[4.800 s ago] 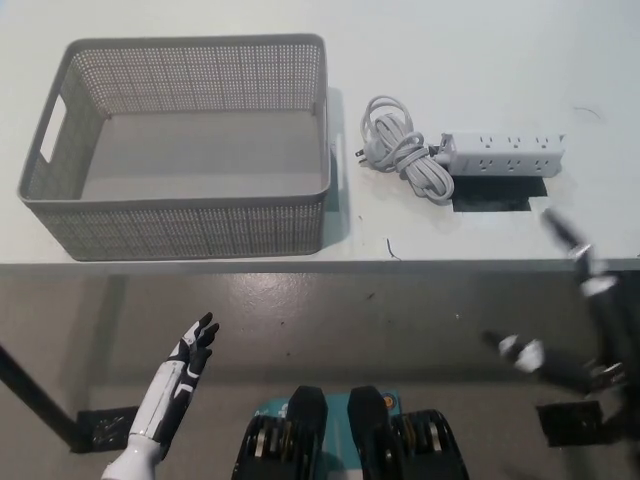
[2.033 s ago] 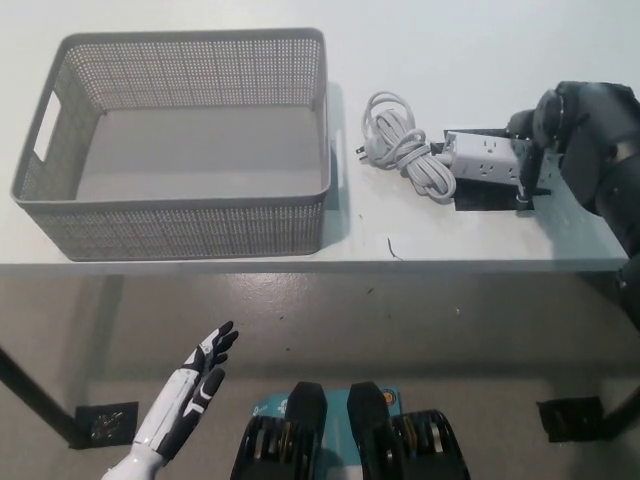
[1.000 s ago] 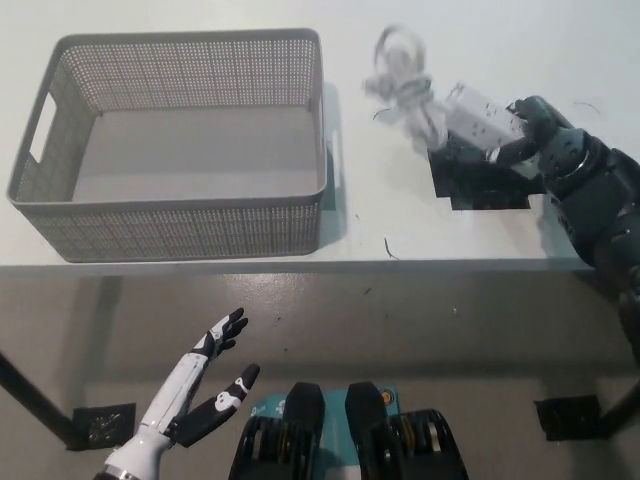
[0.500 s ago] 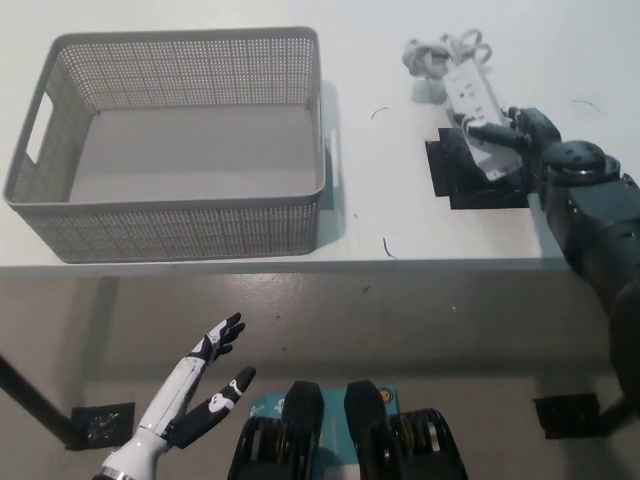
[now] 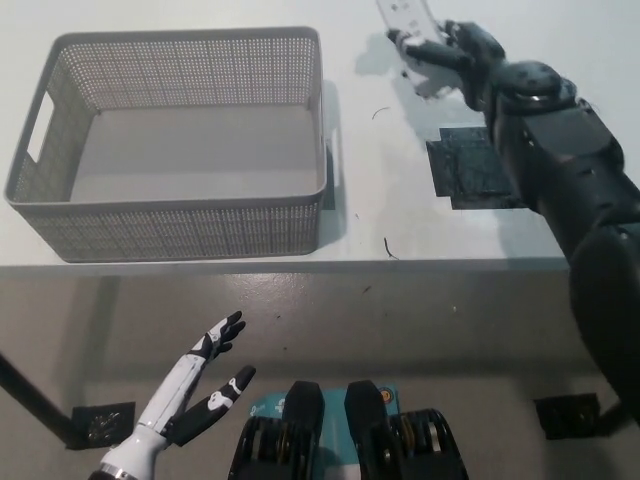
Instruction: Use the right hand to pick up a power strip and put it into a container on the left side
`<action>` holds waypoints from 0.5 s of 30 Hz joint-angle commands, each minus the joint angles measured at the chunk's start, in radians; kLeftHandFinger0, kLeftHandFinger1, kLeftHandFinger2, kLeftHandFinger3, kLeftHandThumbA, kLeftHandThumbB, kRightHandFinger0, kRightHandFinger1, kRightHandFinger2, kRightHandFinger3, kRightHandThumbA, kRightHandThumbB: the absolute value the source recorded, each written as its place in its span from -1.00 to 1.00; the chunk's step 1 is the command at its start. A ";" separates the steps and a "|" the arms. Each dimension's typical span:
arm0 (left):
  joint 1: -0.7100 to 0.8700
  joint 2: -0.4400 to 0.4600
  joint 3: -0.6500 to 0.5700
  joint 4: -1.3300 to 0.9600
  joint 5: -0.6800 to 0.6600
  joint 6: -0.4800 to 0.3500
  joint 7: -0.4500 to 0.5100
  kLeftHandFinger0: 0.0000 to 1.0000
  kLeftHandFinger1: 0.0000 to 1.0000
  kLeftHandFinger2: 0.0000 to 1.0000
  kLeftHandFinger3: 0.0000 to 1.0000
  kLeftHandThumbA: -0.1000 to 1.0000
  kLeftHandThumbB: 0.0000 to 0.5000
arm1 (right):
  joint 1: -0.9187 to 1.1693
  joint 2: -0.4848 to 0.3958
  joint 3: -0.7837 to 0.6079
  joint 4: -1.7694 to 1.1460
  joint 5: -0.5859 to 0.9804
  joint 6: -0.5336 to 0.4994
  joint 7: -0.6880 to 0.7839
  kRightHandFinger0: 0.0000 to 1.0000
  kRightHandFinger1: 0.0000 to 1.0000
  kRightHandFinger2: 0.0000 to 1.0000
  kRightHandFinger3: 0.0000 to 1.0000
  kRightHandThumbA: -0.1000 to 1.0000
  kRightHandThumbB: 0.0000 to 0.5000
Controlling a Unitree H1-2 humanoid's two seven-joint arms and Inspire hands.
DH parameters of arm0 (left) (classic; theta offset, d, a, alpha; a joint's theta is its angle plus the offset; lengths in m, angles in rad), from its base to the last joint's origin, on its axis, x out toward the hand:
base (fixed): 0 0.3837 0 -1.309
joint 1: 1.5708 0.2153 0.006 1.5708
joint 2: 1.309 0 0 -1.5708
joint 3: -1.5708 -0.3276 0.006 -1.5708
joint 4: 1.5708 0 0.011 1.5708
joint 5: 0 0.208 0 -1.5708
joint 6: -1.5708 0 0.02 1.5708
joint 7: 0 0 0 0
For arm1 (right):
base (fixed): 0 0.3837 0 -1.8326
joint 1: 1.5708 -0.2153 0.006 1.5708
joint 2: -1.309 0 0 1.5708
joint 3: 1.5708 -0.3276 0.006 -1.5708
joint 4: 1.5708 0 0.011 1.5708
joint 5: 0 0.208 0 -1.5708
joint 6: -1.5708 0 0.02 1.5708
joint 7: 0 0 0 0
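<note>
I have the right hand (image 5: 462,52) raised near the top edge of the view, fingers (image 5: 432,47) closed around the power strip (image 5: 415,30), which is lifted off the worktop (image 5: 400,210) and partly cut off by the frame. The strip sits up and to the right of the basket (image 5: 175,145), apart from it. The basket stands on the left of the worktop. A black patch (image 5: 480,175) lies under my right arm. My left hand (image 5: 205,375) rests low, below the worktop edge, fingers spread and holding nothing.
</note>
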 commanded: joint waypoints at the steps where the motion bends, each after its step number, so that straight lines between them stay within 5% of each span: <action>1: -0.021 0.024 -0.009 -0.018 0.012 -0.038 -0.017 1.00 1.00 1.00 1.00 0.60 -0.51 | -0.176 0.022 0.032 -0.074 0.037 -0.102 0.042 -0.97 -0.29 0.35 0.21 -1.00 -0.33; 4: -0.019 0.024 -0.012 -0.018 -0.001 -0.029 -0.026 1.00 1.00 1.00 1.00 0.59 -0.49 | -0.190 0.036 0.048 -0.079 0.038 -0.093 0.056 -1.00 -0.42 0.15 -0.59 -1.00 -0.31; 5: -0.019 0.024 -0.014 -0.019 0.002 -0.026 -0.026 1.00 1.00 1.00 1.00 0.58 -0.49 | -0.191 0.040 0.047 -0.083 0.047 -0.104 0.068 -1.00 -0.43 0.14 -0.68 -1.00 -0.32; 7: -0.022 0.025 -0.016 -0.018 0.001 -0.024 -0.029 1.00 1.00 1.00 1.00 0.58 -0.49 | -0.199 0.047 0.100 -0.090 0.003 -0.115 0.077 -1.00 -0.59 0.02 -0.68 -0.97 -0.35; 9: -0.022 0.025 -0.019 -0.021 0.003 -0.016 -0.033 1.00 1.00 1.00 1.00 0.58 -0.49 | -0.197 0.061 0.112 -0.099 0.017 -0.138 0.118 -1.00 -0.57 0.02 -0.91 -1.00 -0.38; 11: -0.028 0.026 -0.021 -0.017 0.001 -0.015 -0.038 1.00 1.00 1.00 1.00 0.61 -0.47 | -0.194 0.079 0.128 -0.107 0.019 -0.140 0.121 -1.00 -0.48 0.12 -0.68 -1.00 -0.23; 15: -0.033 0.026 -0.026 -0.014 0.001 -0.017 -0.044 1.00 1.00 1.00 1.00 0.69 -0.51 | -0.188 0.111 0.232 -0.121 -0.049 -0.159 0.133 -1.00 -0.51 0.03 -1.00 -1.00 -0.23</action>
